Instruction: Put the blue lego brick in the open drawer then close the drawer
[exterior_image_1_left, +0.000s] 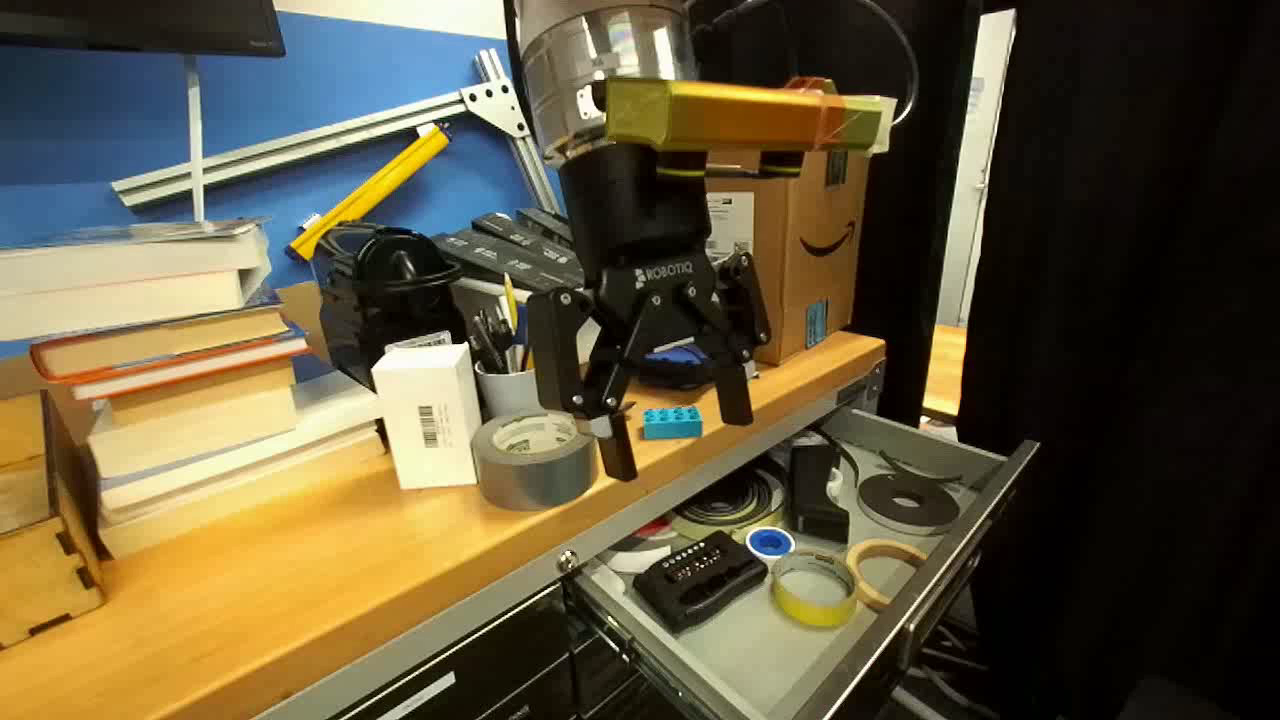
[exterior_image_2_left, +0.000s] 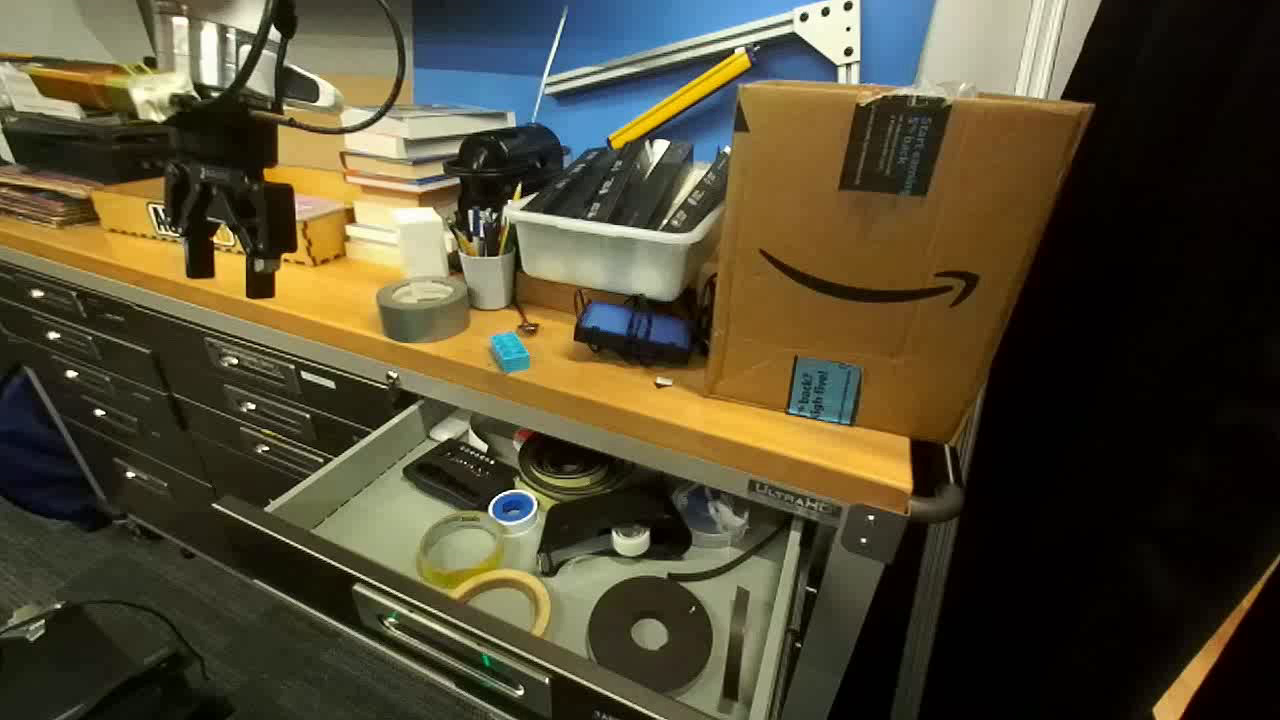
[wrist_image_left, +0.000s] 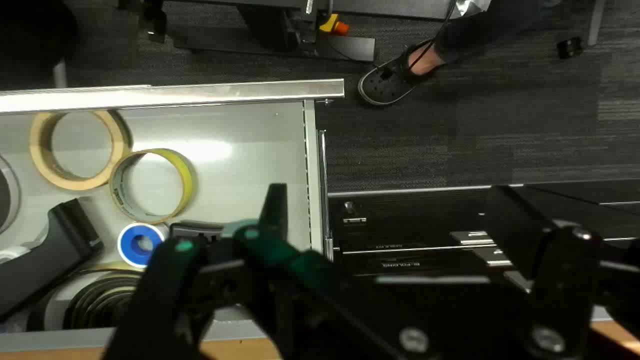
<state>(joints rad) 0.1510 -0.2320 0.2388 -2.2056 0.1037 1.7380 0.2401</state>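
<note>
The blue lego brick (exterior_image_1_left: 672, 423) lies on the wooden bench top, near the front edge above the drawer; it also shows in an exterior view (exterior_image_2_left: 510, 352). It is out of sight in the wrist view. The open drawer (exterior_image_1_left: 765, 665) is pulled out below the bench and shows in the other views (exterior_image_2_left: 350, 515) (wrist_image_left: 250, 132). My gripper (exterior_image_1_left: 679, 430) is open and empty. It hangs in the air, well to the side of the brick in an exterior view (exterior_image_2_left: 231, 272). The wrist view shows its spread fingers (wrist_image_left: 395, 207) over the drawer's side and cabinet fronts.
A grey tape roll (exterior_image_2_left: 423, 310), a white box (exterior_image_1_left: 428, 415) and a pen cup (exterior_image_2_left: 488, 278) stand beside the brick. A dark-blue object (exterior_image_2_left: 635, 328) and a large cardboard box (exterior_image_2_left: 900, 240) are on its other side. The drawer holds tape rolls (wrist_image_left: 150, 186) and a black case (exterior_image_1_left: 700, 578).
</note>
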